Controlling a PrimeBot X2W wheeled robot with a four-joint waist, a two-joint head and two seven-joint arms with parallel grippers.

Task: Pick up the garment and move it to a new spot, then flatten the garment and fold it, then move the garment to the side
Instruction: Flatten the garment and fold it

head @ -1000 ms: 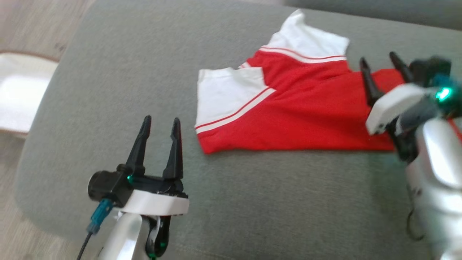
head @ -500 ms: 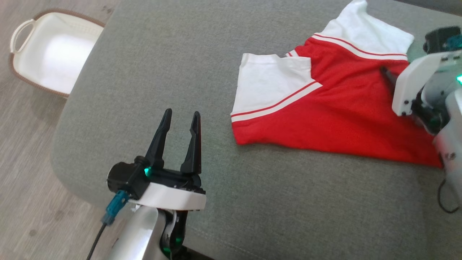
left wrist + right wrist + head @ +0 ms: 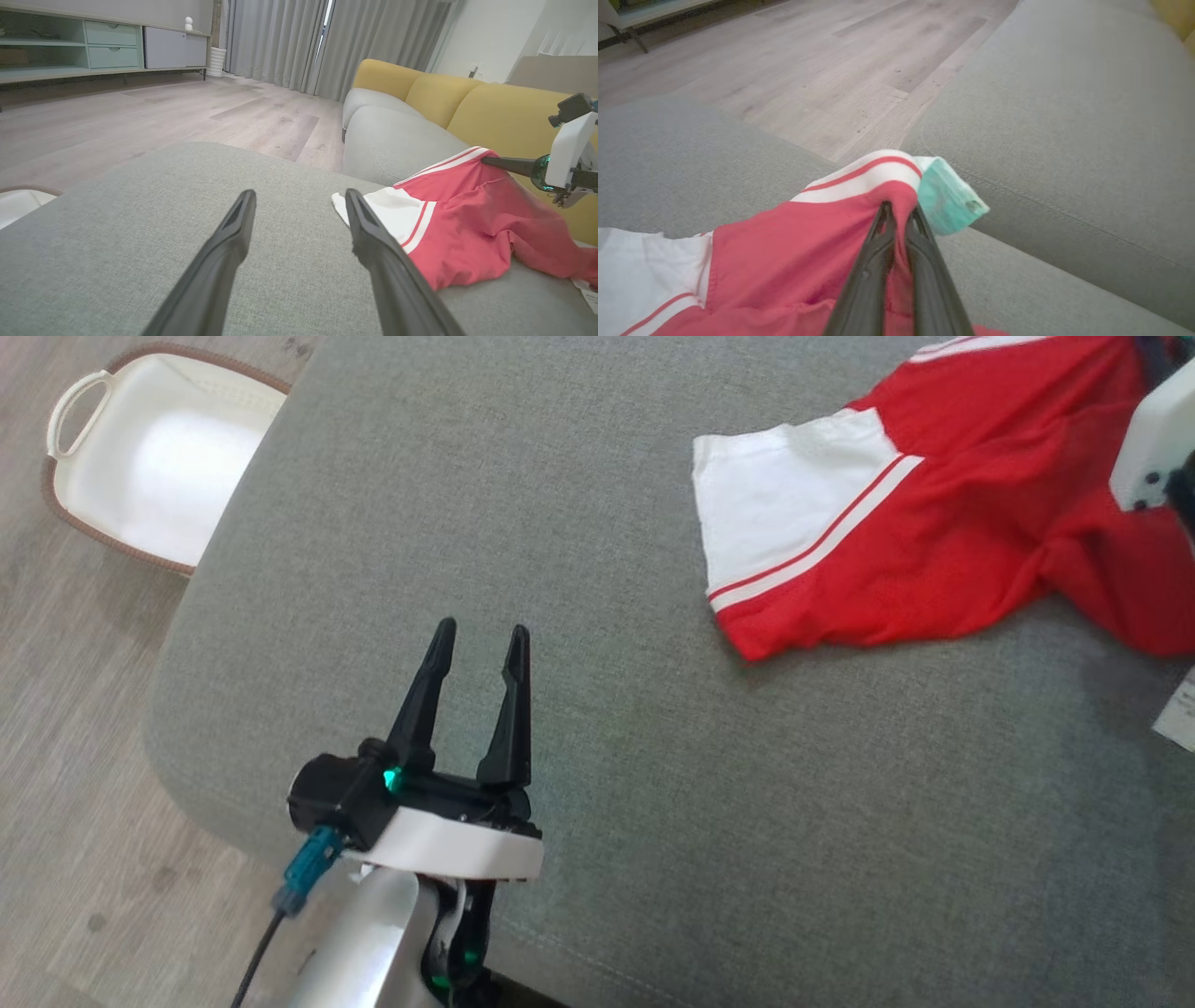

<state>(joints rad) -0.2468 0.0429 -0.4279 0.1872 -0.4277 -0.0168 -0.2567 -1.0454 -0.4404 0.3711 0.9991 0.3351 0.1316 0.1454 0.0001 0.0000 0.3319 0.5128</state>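
The red-and-white T-shirt (image 3: pixel 934 551) is at the far right of the grey sofa seat cushion (image 3: pixel 653 803). Its white sleeve with red stripes is spread flat on the fabric and points left. The right claw (image 3: pixel 900 207) is clamped on the shirt, its two dark fingers pressed together on a fold of red cloth just below a white band with a red stripe. In the left wrist view, the shirt rises from the cushion to that pinch like a small tent, and its lower red edge trails on the seat. A pale teal patch of cloth sits just beside the fingertips.

The left claw (image 3: pixel 483 630) is at the near left of the cushion, well apart from the shirt. Its fingers are spread with nothing between them and point toward the far side.

A white laundry basket (image 3: pixel 140 476) with a brown rim stands on the wooden floor (image 3: pixel 75 756) beyond the cushion's left edge. Yellow backrests (image 3: pixel 490 112) rise behind the shirt. A white paper slip (image 3: pixel 1178 709) lies at the cushion's right edge.
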